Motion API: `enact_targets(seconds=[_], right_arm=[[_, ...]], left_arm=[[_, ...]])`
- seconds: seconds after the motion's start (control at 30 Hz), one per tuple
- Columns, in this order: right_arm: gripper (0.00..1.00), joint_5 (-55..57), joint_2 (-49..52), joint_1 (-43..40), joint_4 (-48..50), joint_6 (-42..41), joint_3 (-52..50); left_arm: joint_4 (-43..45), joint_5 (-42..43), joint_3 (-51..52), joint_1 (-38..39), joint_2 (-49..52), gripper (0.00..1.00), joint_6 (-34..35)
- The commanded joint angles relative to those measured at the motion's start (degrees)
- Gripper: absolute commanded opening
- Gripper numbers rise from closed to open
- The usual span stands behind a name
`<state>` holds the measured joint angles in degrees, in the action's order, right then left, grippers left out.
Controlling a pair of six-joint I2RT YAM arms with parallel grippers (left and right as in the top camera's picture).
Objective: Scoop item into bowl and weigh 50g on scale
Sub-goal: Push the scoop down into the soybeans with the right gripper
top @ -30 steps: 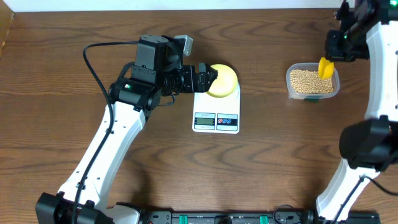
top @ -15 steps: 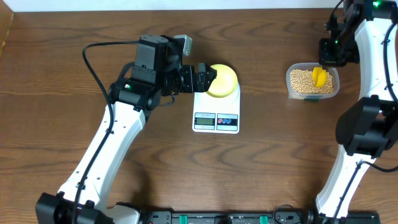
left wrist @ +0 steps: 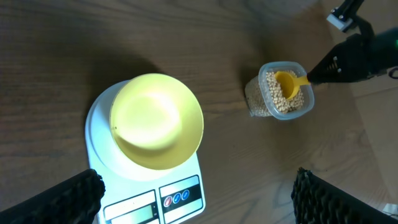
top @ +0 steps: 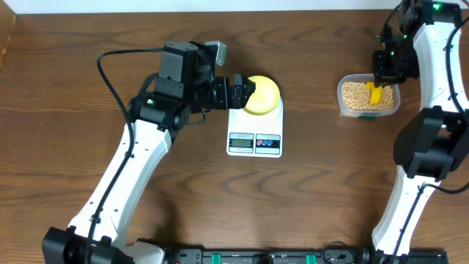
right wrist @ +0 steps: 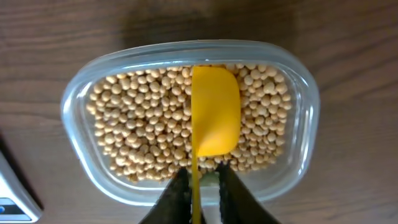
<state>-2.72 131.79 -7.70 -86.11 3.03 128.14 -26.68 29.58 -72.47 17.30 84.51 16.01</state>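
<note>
The pale-yellow bowl (top: 263, 94) sits on the white scale (top: 254, 143); in the left wrist view the bowl (left wrist: 157, 121) is empty and the scale (left wrist: 186, 193) lies below it. My left gripper (top: 244, 92) is open beside the bowl's left edge, its fingers wide apart (left wrist: 196, 200). The tan beans (top: 357, 96) fill a clear tub (top: 346, 109). My right gripper (right wrist: 199, 193) is opening on the handle of the yellow scoop (right wrist: 215, 118), whose head rests on the beans (right wrist: 137, 124) inside the tub (right wrist: 298, 162). The scoop (top: 375, 93) also shows overhead.
The right arm (top: 440, 81) reaches along the table's right side. The left arm (top: 139, 154) crosses the left half of the table. A cable (top: 110, 73) loops behind it. Brown wood table (top: 322, 191) around.
My right gripper has moved left and down, bringing the scoop from the tub's right rim into the beans. The left arm, bowl and scale have not moved.
</note>
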Motion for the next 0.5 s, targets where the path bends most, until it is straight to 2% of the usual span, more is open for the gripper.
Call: enact_targets(seconds=[0.0,0.03,0.13,0.2,0.23,0.33,0.47], right_arm=[[0.28,0.7,1.4,-0.2,0.0,0.5,-0.1],[0.35,0.7,1.4,-0.2,0.1,0.5,0.0],[0.72,0.7,1.3,-0.2,1.0,0.5,0.2],[0.84,0.7,1.2,-0.2,1.5,0.5,0.9],[0.89,0.7,1.1,-0.2,1.5,0.5,2.1],[0.95,0.7,1.0,-0.2,1.4,0.5,5.6],[0.99,0.7,0.9,-0.2,2.8,0.5,9.7]], left_arm=[[-0.1,-0.7,-0.7,-0.1,-0.3,0.98,-1.4],[-0.1,-0.7,-0.7,-0.1,-0.3,0.98,-1.4],[-0.1,-0.7,-0.7,-0.1,-0.3,0.98,-1.4],[-0.2,-0.7,-0.7,-0.1,-0.3,0.98,-1.4],[-0.2,-0.7,-0.7,-0.1,-0.3,0.98,-1.4],[-0.2,-0.7,-0.7,-0.1,-0.3,0.98,-1.4],[-0.1,-0.7,-0.7,-0.1,-0.3,0.98,-1.4]])
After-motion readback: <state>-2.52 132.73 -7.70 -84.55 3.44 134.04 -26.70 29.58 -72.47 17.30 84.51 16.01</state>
